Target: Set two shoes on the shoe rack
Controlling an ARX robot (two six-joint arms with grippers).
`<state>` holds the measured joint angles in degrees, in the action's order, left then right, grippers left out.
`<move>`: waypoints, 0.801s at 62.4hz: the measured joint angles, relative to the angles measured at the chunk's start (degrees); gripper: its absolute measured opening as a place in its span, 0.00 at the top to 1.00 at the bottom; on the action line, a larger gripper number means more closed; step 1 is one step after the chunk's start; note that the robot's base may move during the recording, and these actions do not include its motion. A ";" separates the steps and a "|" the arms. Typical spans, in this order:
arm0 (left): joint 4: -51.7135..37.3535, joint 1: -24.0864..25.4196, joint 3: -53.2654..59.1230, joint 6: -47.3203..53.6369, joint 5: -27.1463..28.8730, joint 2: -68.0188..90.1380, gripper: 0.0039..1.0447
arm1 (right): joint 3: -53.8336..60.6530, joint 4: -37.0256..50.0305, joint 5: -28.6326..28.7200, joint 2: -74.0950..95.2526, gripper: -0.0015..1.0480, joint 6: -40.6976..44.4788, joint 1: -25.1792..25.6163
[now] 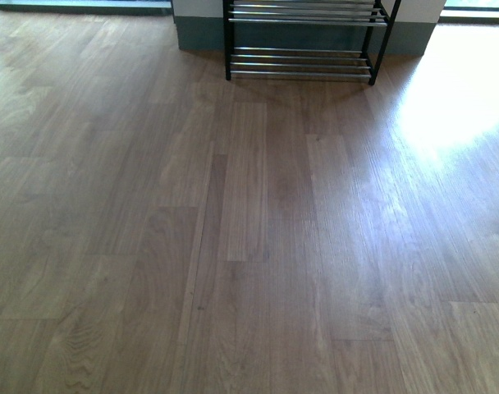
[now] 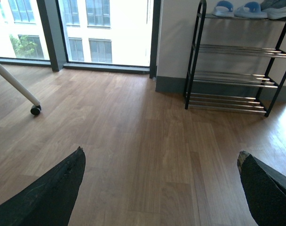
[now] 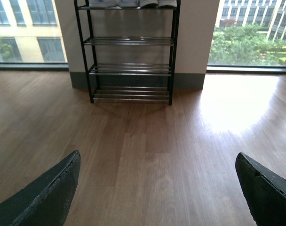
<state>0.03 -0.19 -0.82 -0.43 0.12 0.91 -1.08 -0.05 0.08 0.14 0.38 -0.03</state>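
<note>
With shoes [image 2: 242, 9] atop rack [image 3: 131, 66] — both grippers (empty) agape

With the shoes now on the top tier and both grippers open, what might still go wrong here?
1. The pale blue slides and the grey sneaker lie on thin bars at the top of the shoe rack; a knock may tip them off.
2. The white wheeled leg stands near the left gripper; a wide swing might hit it.
3. Strong glare on the floor may hide things from the right gripper camera.
</note>
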 joint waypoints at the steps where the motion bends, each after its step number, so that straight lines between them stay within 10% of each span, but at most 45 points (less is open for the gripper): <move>1: 0.00 0.00 0.00 0.00 -0.02 0.00 0.09 | 0.00 0.00 -0.02 0.02 0.09 0.00 0.00; 50: 0.00 -0.02 0.00 0.00 -0.09 0.00 0.09 | 0.00 0.00 -0.11 0.00 0.09 0.00 0.00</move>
<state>0.03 -0.21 -0.82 -0.43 0.03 0.91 -1.08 -0.05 -0.03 0.14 0.38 -0.03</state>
